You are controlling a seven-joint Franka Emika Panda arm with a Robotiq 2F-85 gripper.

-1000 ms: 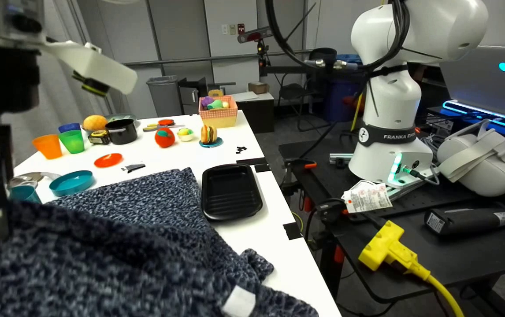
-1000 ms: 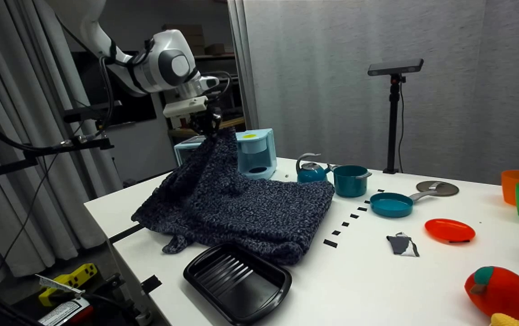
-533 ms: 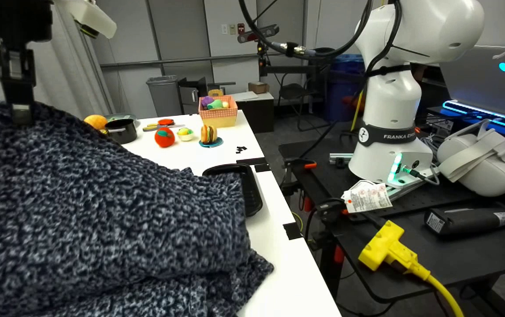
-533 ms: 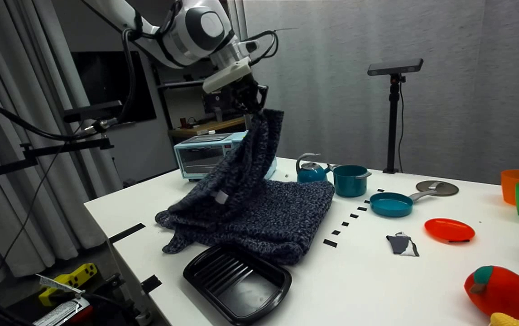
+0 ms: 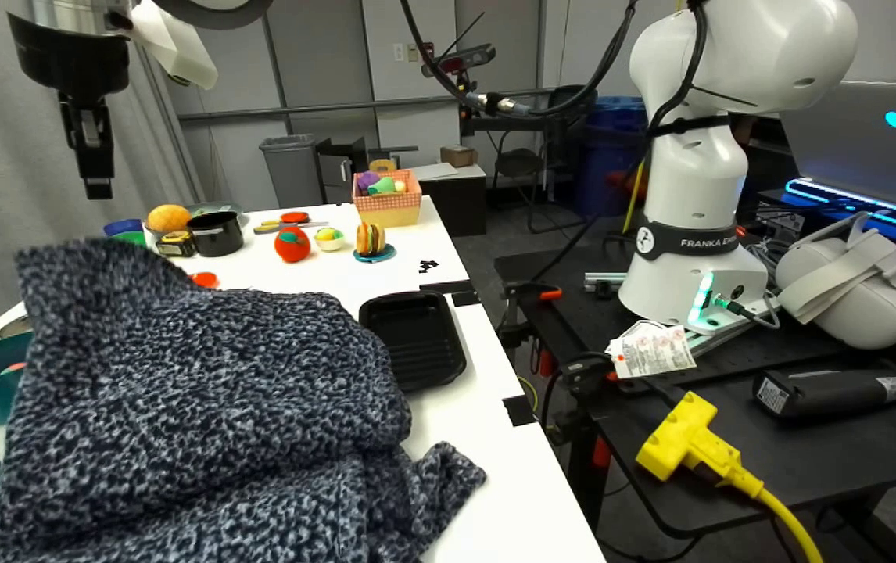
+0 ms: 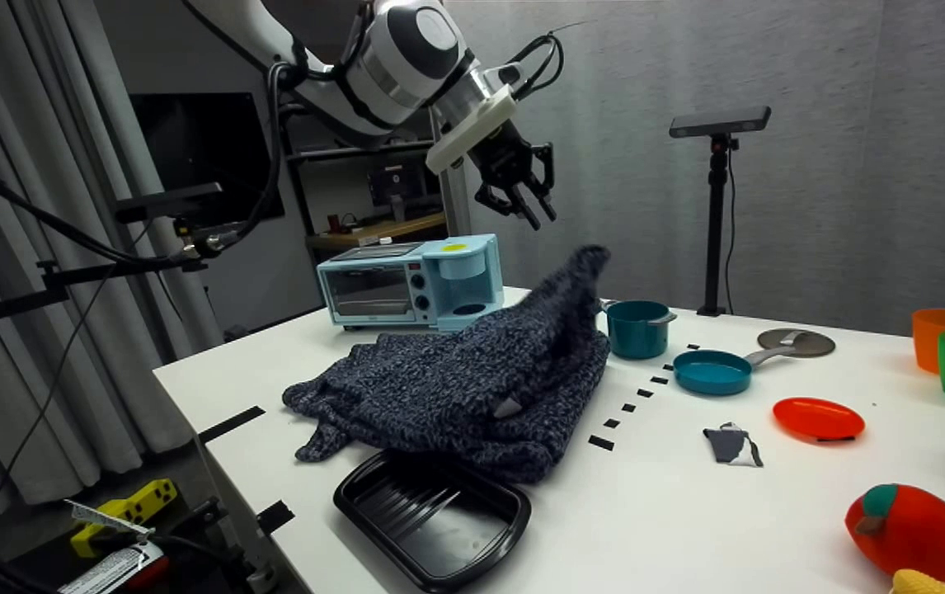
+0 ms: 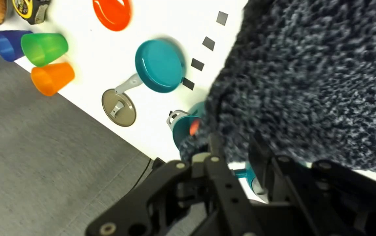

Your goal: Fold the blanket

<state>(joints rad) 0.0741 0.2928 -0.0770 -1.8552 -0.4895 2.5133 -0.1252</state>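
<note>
The blanket [image 6: 439,388] is a mottled navy and grey fuzzy cloth heaped in layers on the white table, shown in both exterior views [image 5: 221,375]. One raised part stands up to a peak near the teal pot, with nothing holding it. A pale tag [image 6: 508,407] shows on its side. My gripper [image 6: 543,219] hangs above that peak, apart from it, with a gap between its two fingers. In the wrist view the gripper [image 7: 235,135] is open and empty, and the blanket [image 7: 306,82] fills the right side beyond it.
A black tray [image 6: 439,520] touches or nearly touches the blanket's near edge. A teal pot [image 6: 637,330] stands beside the peak, with a teal pan [image 6: 712,373] and red plate [image 6: 819,419] farther off. A light blue toaster oven [image 6: 373,289] stands behind.
The gripper carried the blanket's edge up and across toward the pot, then opened and let it go. The arm has risen slightly, and the released cloth has dropped away below it.
</note>
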